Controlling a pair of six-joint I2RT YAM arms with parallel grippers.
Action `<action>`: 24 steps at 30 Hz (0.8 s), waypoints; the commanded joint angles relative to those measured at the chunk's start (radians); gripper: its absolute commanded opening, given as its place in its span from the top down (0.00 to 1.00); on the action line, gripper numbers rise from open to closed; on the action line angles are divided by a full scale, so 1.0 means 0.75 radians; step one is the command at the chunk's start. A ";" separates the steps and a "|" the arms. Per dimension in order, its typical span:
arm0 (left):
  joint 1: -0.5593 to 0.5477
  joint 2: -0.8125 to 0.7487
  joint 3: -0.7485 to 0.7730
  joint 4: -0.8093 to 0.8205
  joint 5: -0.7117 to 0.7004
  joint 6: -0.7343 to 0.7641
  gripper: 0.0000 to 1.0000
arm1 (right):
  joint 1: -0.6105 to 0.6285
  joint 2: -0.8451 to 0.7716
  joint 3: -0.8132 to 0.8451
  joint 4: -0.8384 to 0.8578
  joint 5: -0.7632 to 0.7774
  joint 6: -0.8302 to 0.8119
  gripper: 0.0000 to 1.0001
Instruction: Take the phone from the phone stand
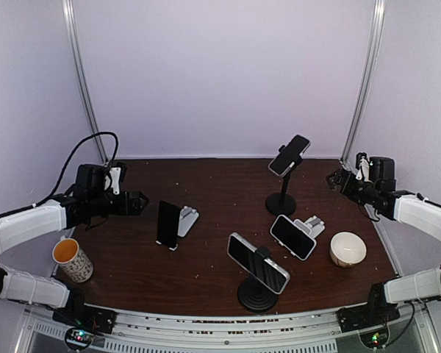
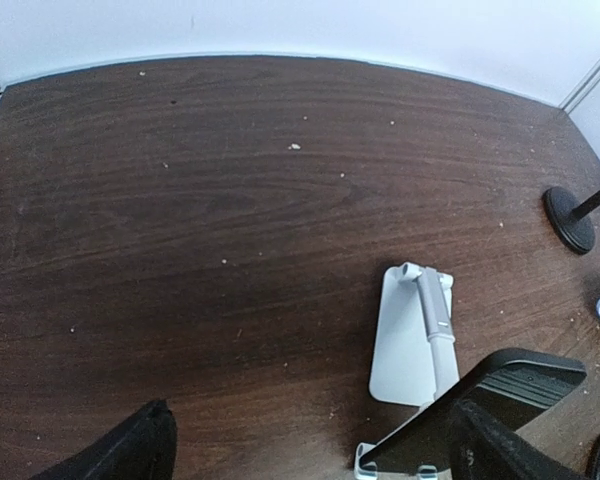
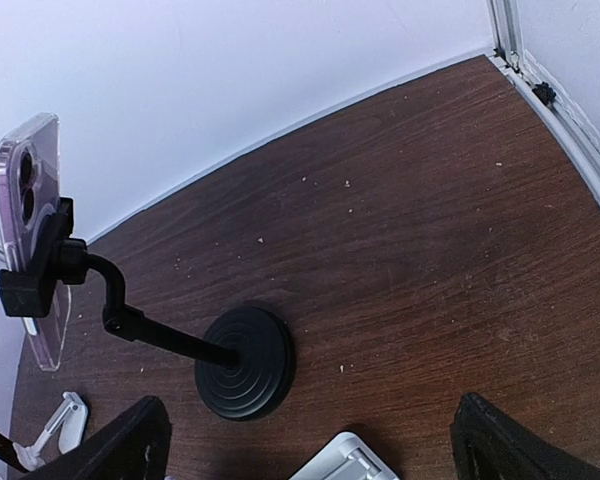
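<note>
Since four phones sit on four stands and the task names none, the choice comes down to reach. Both grippers hang above the table with fingers spread wide and nothing between them. The left gripper [image 1: 138, 203] points at a dark phone [image 1: 167, 224] propped on a white stand [image 1: 187, 218]. The right gripper [image 1: 334, 179] faces a clear-cased phone [image 1: 289, 155] clamped atop a tall stand [image 1: 281, 200]. The dark phone is the closest match: it lies just ahead of the left fingers [image 2: 130, 450] and a little below them. In the left wrist view its top edge shows right beside one finger. It stands on its short edge in the stand's lip, with its long axis near upright and leaning back onto the stand, away from the fingers. By my reading, a lift along that axis would free it. The clear-cased phone lies ahead of the right fingers [image 3: 120, 450] and well off to one side, apart from them. Its long axis is slanted in the clamp. The front phone [image 1: 258, 262] and middle phone [image 1: 292, 237], each on its own stand, sit farther from either gripper and nearer the right than the left. Judged on nearness alone, the left arm and the dark phone look the likelier pair, though the pictures cannot settle which phone is meant.
</note>
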 commanded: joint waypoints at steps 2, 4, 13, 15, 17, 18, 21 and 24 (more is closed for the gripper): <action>-0.020 -0.107 -0.051 0.136 0.028 0.039 0.02 | -0.010 -0.035 -0.038 0.105 -0.059 0.014 0.00; -0.028 -0.141 -0.071 0.159 0.024 0.040 0.02 | -0.009 -0.046 -0.052 0.133 -0.091 0.018 0.00; -0.134 -0.254 -0.089 0.124 -0.061 0.086 0.02 | -0.008 -0.155 -0.175 0.341 -0.282 0.113 0.00; -0.181 -0.281 -0.114 0.123 -0.106 0.097 0.02 | -0.002 -0.182 -0.201 0.366 -0.314 0.135 0.00; -0.244 -0.306 -0.140 0.123 -0.166 0.122 0.02 | 0.006 -0.203 -0.212 0.363 -0.331 0.132 0.00; -0.275 -0.316 -0.157 0.129 -0.211 0.133 0.02 | 0.013 -0.213 -0.218 0.363 -0.337 0.129 0.00; -0.346 -0.349 -0.245 0.221 -0.292 0.158 0.02 | 0.029 -0.246 -0.240 0.367 -0.355 0.117 0.00; -0.385 -0.375 -0.360 0.388 -0.293 0.205 0.02 | 0.041 -0.273 -0.254 0.368 -0.375 0.108 0.00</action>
